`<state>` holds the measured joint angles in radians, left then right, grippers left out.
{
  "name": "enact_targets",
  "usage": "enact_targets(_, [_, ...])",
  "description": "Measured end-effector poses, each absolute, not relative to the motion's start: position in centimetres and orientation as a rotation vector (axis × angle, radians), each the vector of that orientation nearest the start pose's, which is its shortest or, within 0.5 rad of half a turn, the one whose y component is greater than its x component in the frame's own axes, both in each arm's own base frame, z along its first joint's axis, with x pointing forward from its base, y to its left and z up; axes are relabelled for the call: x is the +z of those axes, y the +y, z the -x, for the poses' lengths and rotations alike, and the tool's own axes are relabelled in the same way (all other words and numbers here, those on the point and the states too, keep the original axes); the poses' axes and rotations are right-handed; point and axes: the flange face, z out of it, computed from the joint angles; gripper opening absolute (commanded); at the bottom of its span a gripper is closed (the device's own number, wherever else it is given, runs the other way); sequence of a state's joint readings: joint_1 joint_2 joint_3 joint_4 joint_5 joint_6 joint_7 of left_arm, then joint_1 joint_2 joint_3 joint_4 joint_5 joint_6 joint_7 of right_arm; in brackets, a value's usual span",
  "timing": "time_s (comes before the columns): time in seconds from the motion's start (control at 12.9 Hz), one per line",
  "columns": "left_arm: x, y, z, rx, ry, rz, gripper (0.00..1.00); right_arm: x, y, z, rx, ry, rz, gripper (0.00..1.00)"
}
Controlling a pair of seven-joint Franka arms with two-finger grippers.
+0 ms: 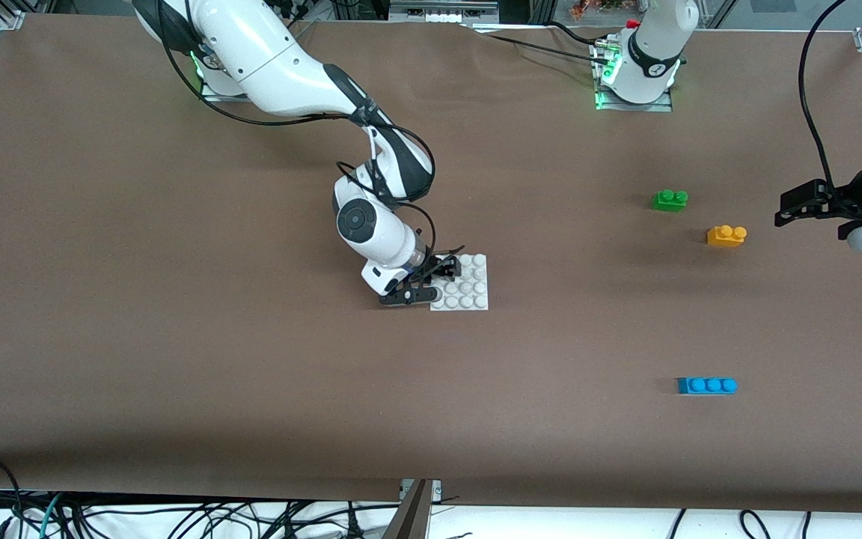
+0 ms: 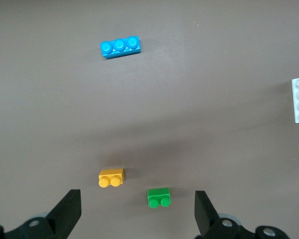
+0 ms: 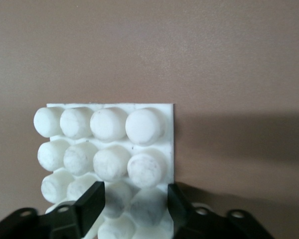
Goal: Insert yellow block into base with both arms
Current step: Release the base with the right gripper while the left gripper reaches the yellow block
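Green brick, blue brick well apart on brown table.

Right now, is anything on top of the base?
Only the right claw sits over the base edge, fingers straddling studs. No brick is on it; the yellow block lies apart. Studs beneath the claw are hidden.

Left gripper wide, right gripper narrow.

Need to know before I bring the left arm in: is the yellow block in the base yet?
Out. The yellow block sits studs-up on the table beside the green brick, apart from the base, whose visible studs are bare.
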<state>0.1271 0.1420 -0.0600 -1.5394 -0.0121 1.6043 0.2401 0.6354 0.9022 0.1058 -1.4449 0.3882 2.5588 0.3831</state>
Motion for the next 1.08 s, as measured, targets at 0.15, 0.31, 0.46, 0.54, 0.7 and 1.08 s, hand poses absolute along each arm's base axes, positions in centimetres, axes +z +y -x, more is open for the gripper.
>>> enact_targets(0.15, [56.0, 4.0, -59.5, 0.120, 0.274, 3.160, 1.00, 15.7, 48.3, -55.9, -0.002, 0.000, 2.760, 1.00])
enact_targets(0.31, [56.0, 3.9, -59.5, 0.126, 0.277, 3.160, 1.00, 15.1, 48.1, -56.0, -0.002, 0.006, 2.763, 1.00])
enact_targets(0.46, [56.0, 3.9, -59.5, 0.127, 0.281, 3.160, 1.00, 15.5, 48.0, -56.5, -0.007, 0.017, 2.756, 0.99])
enact_targets(0.54, [56.0, 3.9, -59.5, 0.127, 0.282, 3.160, 1.00, 15.8, 47.9, -56.7, -0.001, 0.028, 2.751, 0.99])
enact_targets(0.7, [56.0, 3.9, -59.5, 0.127, 0.282, 3.160, 1.00, 16.8, 47.8, -57.2, 0.009, 0.048, 2.743, 0.99])
enact_targets(1.08, [55.2, 3.8, -59.8, 0.143, 0.286, 3.162, 1.00, 20.6, 46.4, -58.6, 0.068, 0.069, 2.749, 1.00])
